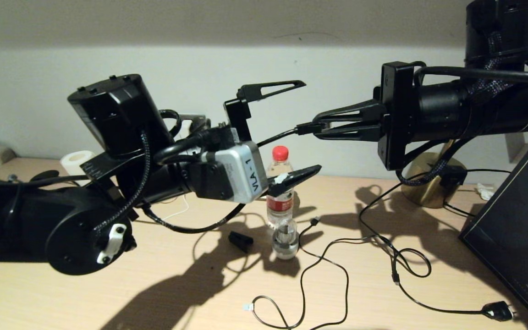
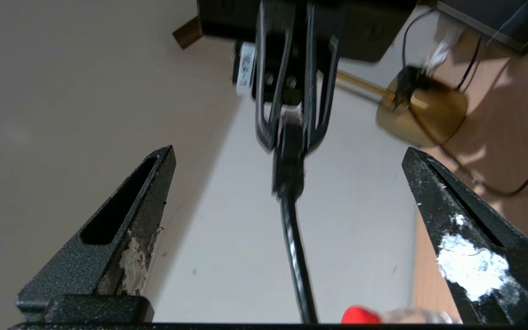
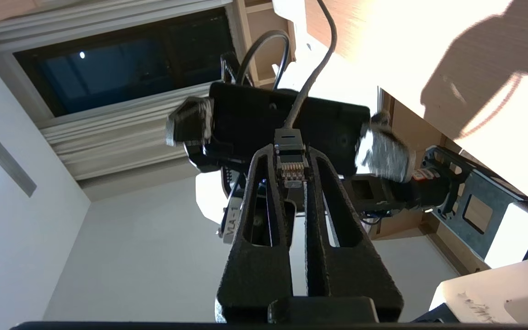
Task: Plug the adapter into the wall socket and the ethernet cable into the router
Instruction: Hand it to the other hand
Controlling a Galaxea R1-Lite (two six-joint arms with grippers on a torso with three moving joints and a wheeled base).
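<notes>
My right gripper is raised above the table and shut on the ethernet cable's connector, whose gold contacts show between the fingers. The black ethernet cable runs from that connector toward my left wrist. My left gripper is open and faces the right one. One of its fingers is above the connector and the other below, neither touching it. The adapter, the wall socket and the router are out of view.
A red-capped water bottle and a small glass stand mid-table. Loose black cables lie in front, one ending in a black mains plug. A brass lamp base and a dark box are at right.
</notes>
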